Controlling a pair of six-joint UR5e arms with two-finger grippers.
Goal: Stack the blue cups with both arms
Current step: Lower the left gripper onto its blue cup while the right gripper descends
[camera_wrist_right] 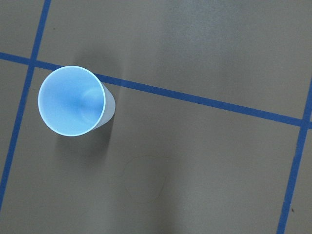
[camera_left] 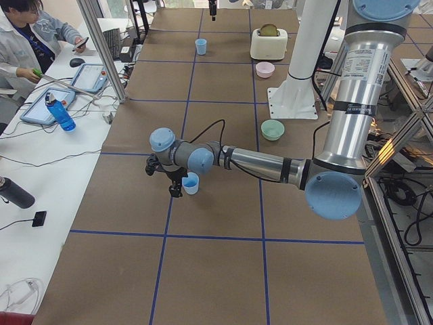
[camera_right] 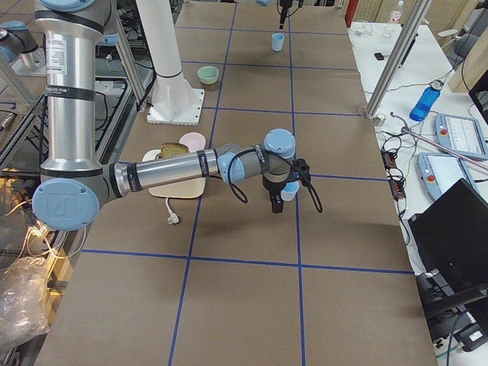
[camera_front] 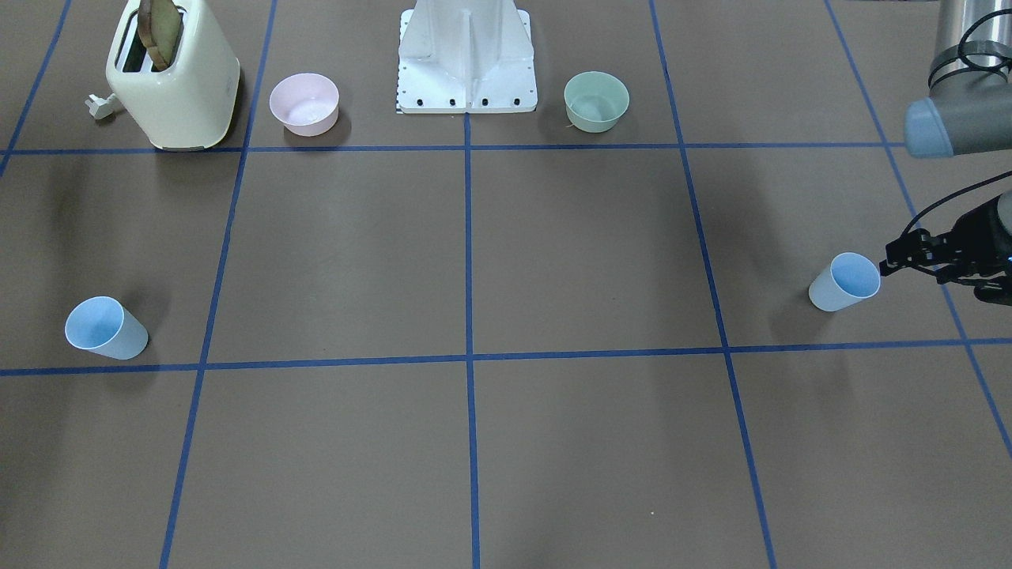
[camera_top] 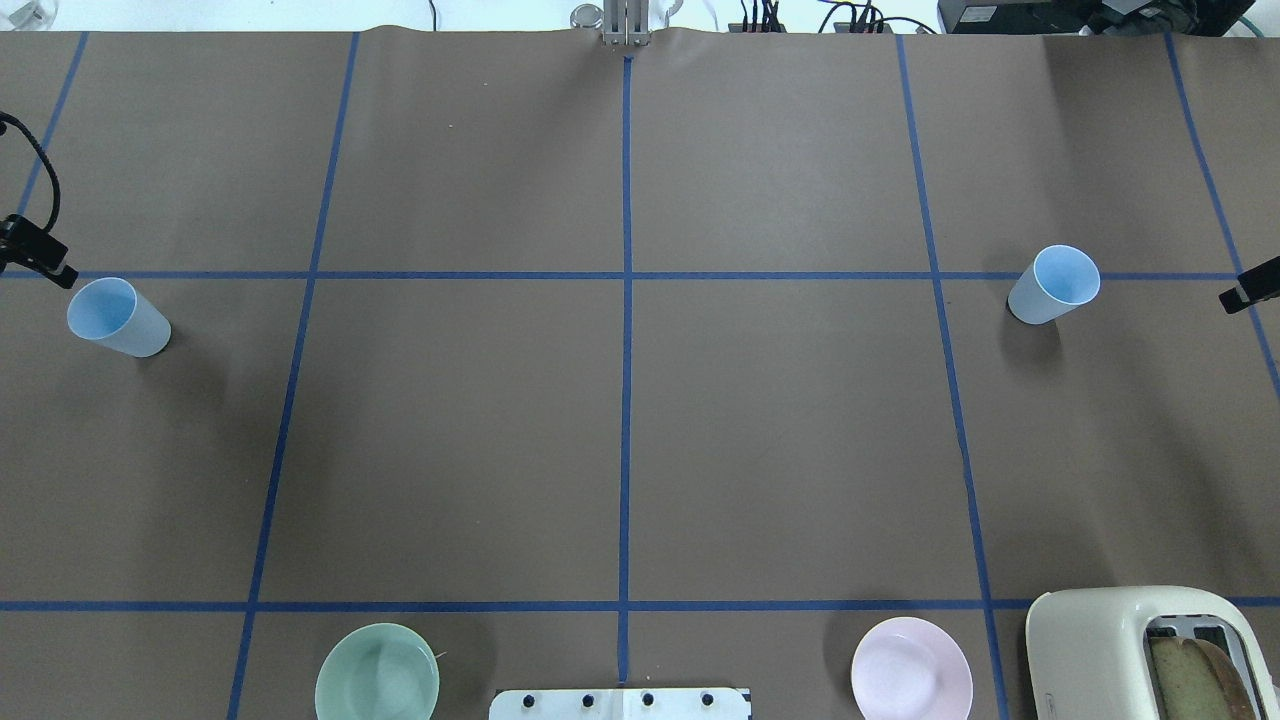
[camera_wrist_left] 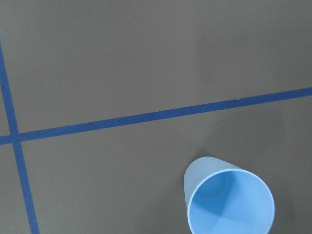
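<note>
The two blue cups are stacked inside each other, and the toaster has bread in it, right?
Not quite. The blue cups aren't stacked: one cup and the other cup stand far apart, near opposite ends of the table, as the overhead exterior view shows. The toaster does have bread in it.

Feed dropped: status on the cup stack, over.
Left gripper beside one cup, right gripper near other cup; fingers unclear. Cups upright, unstacked. Pink bowl, green bowl, toaster off the path.
</note>
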